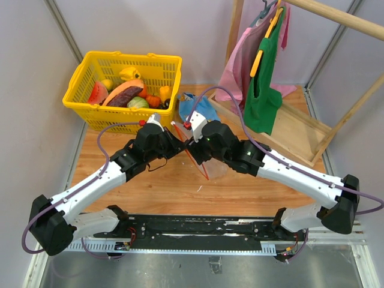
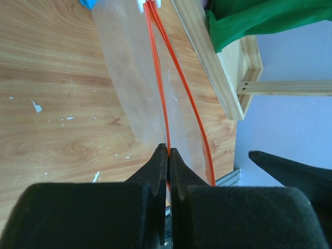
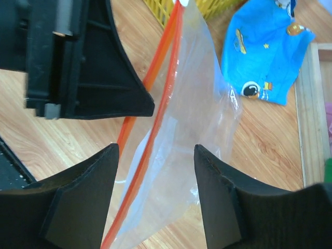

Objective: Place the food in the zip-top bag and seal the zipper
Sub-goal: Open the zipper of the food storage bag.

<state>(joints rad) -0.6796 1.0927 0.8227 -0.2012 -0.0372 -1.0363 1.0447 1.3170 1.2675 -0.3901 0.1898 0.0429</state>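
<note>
Left wrist view puts my left gripper (image 2: 168, 150) at the bottom centre of the frame, its two black fingers clenched on one strand of the thin red-orange plastic zipper (image 2: 158, 88). The other strand bows away to the right of the fingers, so the mouth of the clear see-through zip-top bag (image 2: 127, 93) is parted there. The bag hangs over the light wooden table (image 2: 52, 104), running up to the top edge of the frame. On the right wrist view my right gripper (image 3: 155, 155) has its fingers spread wide at the bottom of the frame. The bag passes through the gap between them, and I cannot tell whether either pad touches the plastic. A blue soft pouch with cartoon print (image 3: 264, 52) lies on the table at the upper right of that frame. From the top external view both grippers meet over the middle of the table. The toy fruits (image 1: 123, 93), among them the long dark red slice, sit in the yellow plastic mesh basket (image 1: 90, 117) at the upper left, well apart from the bag.
</note>
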